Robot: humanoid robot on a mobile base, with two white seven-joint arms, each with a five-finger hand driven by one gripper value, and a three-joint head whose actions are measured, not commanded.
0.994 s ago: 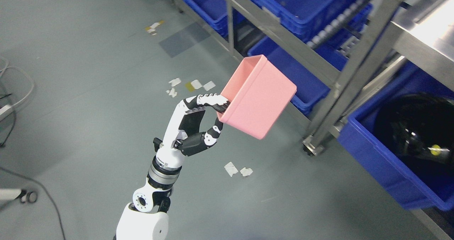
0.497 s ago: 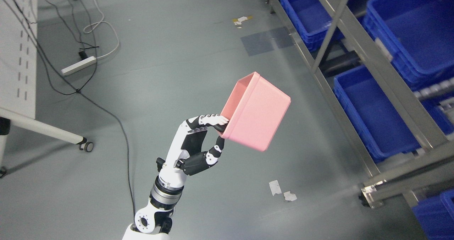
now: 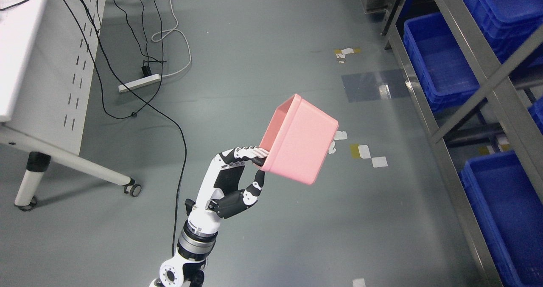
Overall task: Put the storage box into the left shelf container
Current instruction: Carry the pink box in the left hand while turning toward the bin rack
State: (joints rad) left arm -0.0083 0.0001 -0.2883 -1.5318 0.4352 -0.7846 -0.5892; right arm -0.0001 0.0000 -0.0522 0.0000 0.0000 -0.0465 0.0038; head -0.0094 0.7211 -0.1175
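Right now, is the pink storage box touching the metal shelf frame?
Apart. The head view shows the pink storage box held up by the left hand, with a wide strip of grey floor between it and the metal shelf frame.

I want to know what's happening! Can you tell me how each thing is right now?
Left hand: shut on the box's edge.
Pink box: held in the air, tilted, over the floor.
Blue bins: on the shelf, look empty.
Power strip: lying on the floor, one plug in.
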